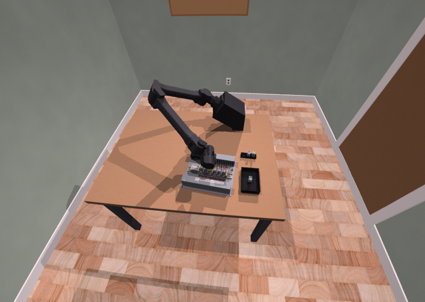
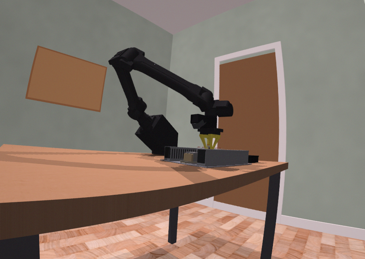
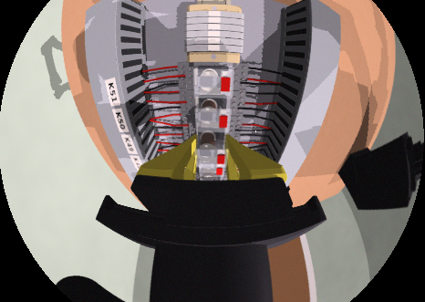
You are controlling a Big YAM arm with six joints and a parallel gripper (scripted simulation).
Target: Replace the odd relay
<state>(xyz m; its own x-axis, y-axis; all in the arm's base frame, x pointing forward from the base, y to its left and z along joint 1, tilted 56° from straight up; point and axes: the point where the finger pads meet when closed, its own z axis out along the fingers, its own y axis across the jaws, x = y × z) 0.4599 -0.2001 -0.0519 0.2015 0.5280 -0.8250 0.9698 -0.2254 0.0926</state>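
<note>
My gripper [image 1: 209, 169] [image 2: 209, 147] [image 3: 211, 140] is shut on a clear relay [image 3: 207, 151] with a red test button, in the relay row. Its button is on the same side as the red buttons of the neighbouring relays [image 3: 209, 80] [image 1: 224, 171]. Its blades and socket are hidden, and I cannot tell whether its top is level with the others. A relay with a green button [image 1: 250, 179] lies in the black tray [image 1: 250, 191]. Two other relays, one with a blue button [image 1: 248, 152] and one with a green button [image 1: 253, 153], stand in the small black holder [image 1: 243, 155].
Grey slotted wire ducts [image 3: 129, 37] [image 3: 297, 42] run along both sides of the row, with red and black wires between. A terminal block [image 3: 214, 30] stands at the row's end. The tray and holder are right of the panel [image 1: 206, 186] in the top view.
</note>
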